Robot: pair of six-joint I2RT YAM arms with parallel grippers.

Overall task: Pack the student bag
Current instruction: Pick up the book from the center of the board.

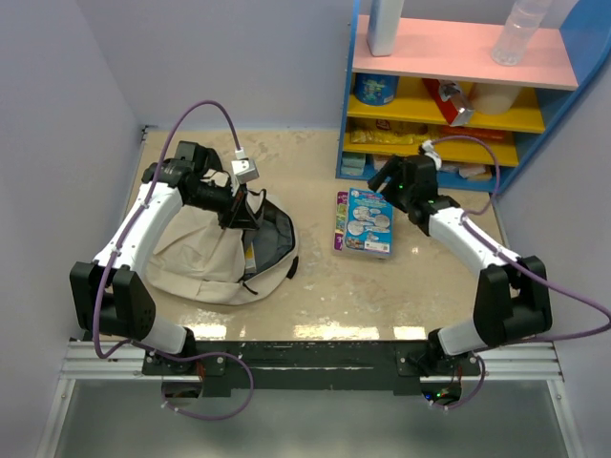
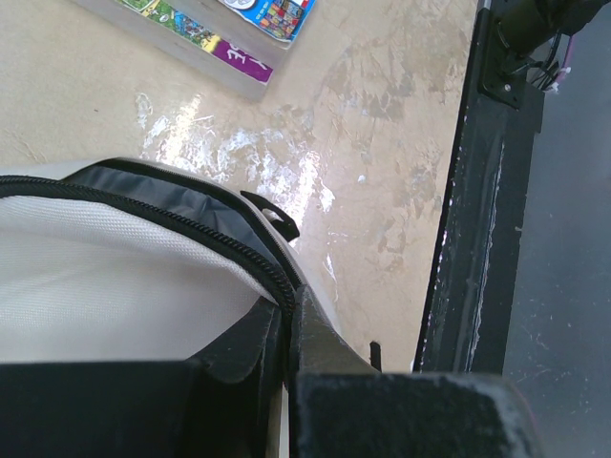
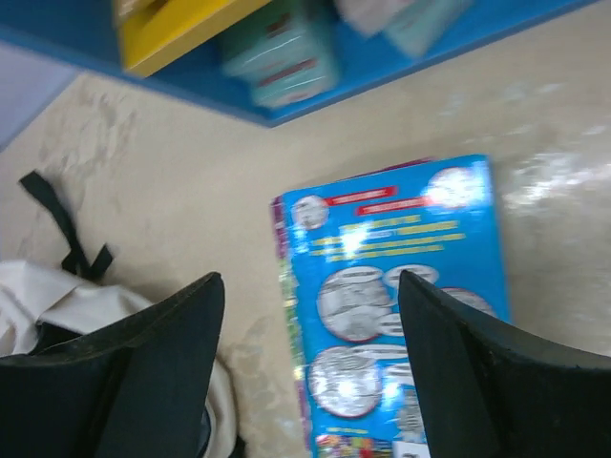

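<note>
The beige student bag (image 1: 196, 260) lies on the table's left side, its dark opening (image 1: 272, 237) facing right. My left gripper (image 1: 239, 212) is shut on the bag's black zipper edge (image 2: 243, 253) and holds it up at the top of the opening. A flat blue book (image 1: 366, 221) lies right of the bag; it also shows in the right wrist view (image 3: 401, 296). My right gripper (image 1: 384, 181) is open and empty, hovering above the book's far end. The bag's edge (image 3: 57, 296) shows at the left of the right wrist view.
A blue, yellow and pink shelf unit (image 1: 458, 86) with boxes and packets stands at the back right, close behind the right gripper. A white carton and a clear bottle stand on its top. The black base rail (image 1: 315, 353) runs along the near edge. Walls close in on the left and the back.
</note>
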